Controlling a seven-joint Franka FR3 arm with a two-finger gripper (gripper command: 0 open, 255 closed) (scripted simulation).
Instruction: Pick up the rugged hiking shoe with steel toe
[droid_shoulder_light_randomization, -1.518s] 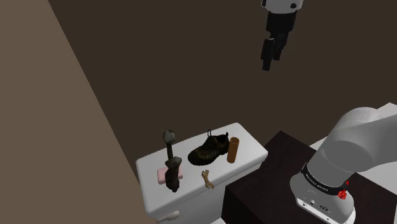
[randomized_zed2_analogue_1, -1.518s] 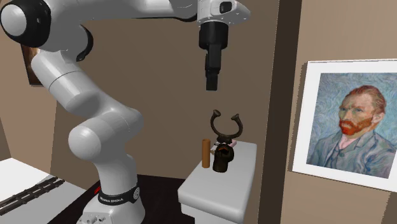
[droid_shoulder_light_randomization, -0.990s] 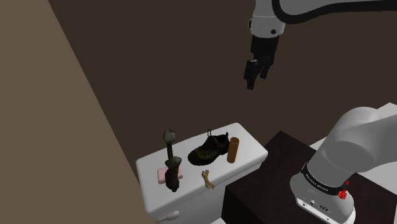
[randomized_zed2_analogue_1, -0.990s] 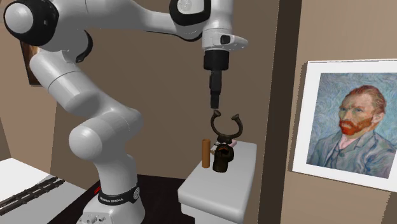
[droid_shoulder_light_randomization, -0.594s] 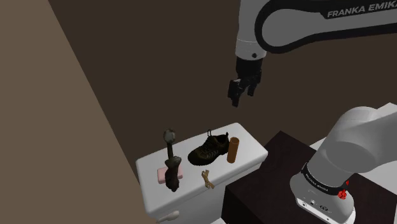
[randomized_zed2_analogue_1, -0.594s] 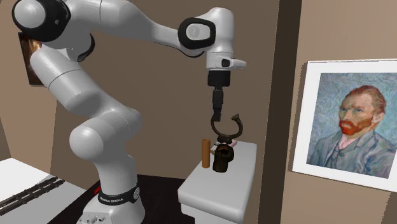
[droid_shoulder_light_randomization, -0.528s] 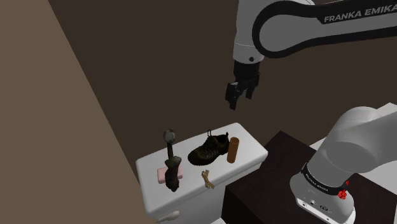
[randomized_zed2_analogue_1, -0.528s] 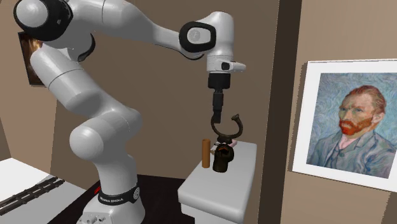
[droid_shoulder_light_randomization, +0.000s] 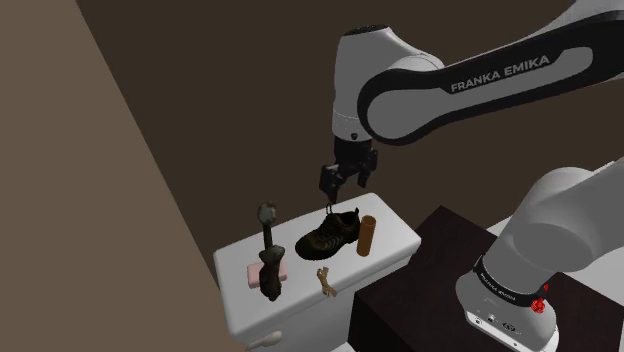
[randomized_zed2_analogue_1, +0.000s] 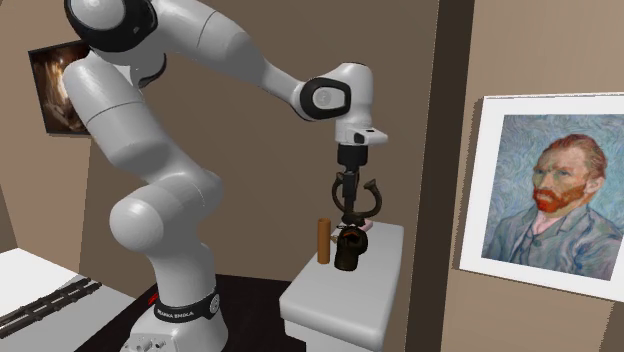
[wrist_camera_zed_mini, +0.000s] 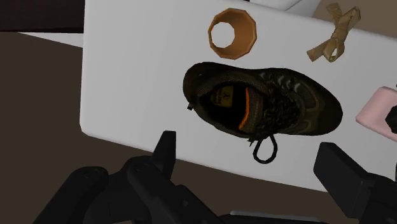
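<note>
On the white tabletop (droid_shoulder_light_randomization: 395, 232), the dark olive-brown low hiking shoe (droid_shoulder_light_randomization: 328, 234) with black laces and orange lining lay on its sole near the middle. A brown upright tube (droid_shoulder_light_randomization: 366, 236) stood just beside it on the shoulder view's right. The black two-finger pincer (droid_shoulder_light_randomization: 335, 185) had descended from high above and hovered close over the shoe's collar, its fingers spread wide and touching nothing. Judged status: approach nearly complete; final lowering and closure remained.

The wrist view's edge cuts off the pink block (wrist_camera_zed_mini: 376, 109).
</note>
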